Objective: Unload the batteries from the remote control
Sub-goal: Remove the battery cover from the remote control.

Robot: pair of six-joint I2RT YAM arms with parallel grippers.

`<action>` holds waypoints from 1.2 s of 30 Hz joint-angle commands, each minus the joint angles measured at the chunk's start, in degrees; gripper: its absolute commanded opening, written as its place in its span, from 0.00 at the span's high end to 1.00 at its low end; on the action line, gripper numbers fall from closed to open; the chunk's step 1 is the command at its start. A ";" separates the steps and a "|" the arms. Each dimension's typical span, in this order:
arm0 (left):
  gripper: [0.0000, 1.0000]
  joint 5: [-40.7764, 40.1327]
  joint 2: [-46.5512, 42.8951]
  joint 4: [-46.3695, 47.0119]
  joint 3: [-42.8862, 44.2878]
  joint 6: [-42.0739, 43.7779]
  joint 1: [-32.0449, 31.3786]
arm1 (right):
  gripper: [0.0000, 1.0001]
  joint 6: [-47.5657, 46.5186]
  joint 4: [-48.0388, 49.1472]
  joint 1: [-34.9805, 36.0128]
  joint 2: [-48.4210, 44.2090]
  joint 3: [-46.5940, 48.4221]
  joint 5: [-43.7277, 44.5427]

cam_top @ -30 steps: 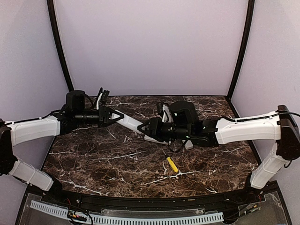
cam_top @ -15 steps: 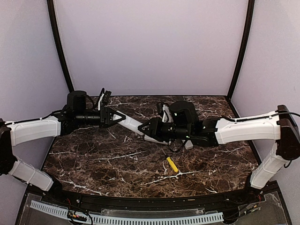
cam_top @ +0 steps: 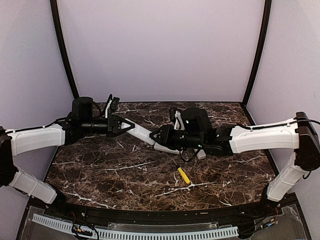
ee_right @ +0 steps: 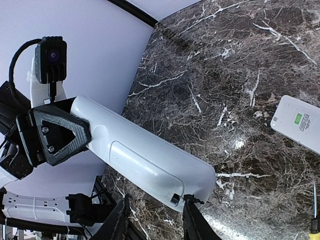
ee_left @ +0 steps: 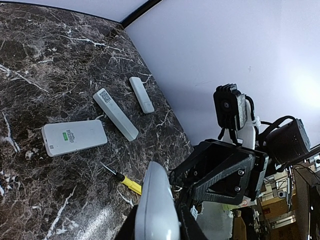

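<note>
A white remote control (cam_top: 141,132) hangs in the air above the table's middle, stretched between the two arms. My left gripper (cam_top: 124,126) is shut on its left end; in the left wrist view the remote (ee_left: 156,205) rises from between the jaws of the left gripper (ee_left: 157,226). My right gripper (ee_right: 156,198) stands open at the other end, and its right fingertip (ee_right: 190,202) touches the notch of the closed battery cover (ee_right: 145,161). The batteries are hidden inside the remote.
A yellow-handled screwdriver (cam_top: 183,175) lies on the marble table (cam_top: 100,170) right of centre. In the left wrist view a flat white device (ee_left: 74,137), a slim white remote (ee_left: 115,114) and a shorter white piece (ee_left: 141,94) lie on the table. Walls enclose three sides.
The right gripper's jaws have narrowed a little at the remote's end. The left gripper and the remote have drifted slightly to the right. The left grip is unchanged.
</note>
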 commanded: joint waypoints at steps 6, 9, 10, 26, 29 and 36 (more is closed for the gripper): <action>1.00 0.51 -0.88 2.42 -0.69 -0.28 -0.62 | 0.66 -1.35 -0.10 -0.42 0.81 1.82 1.52; 1.00 0.54 -0.63 2.42 -0.69 -0.26 -0.80 | 0.66 -1.48 0.23 -0.44 1.15 2.17 1.07; 1.00 0.59 -0.61 2.42 -0.69 -0.32 -0.81 | 0.66 -1.50 0.28 -0.38 1.18 2.22 0.93; 1.00 0.47 -0.36 2.67 -0.87 -0.53 -1.30 | 0.67 -1.23 1.95 -0.44 1.72 2.15 -0.22; 1.00 0.43 -0.21 2.68 -0.94 -0.51 -1.41 | 0.68 -1.04 2.61 -0.39 1.79 2.01 -0.45; 1.00 -0.33 -0.02 2.33 -1.22 -0.50 -1.60 | 0.68 -0.79 4.59 -0.45 1.32 1.46 -0.45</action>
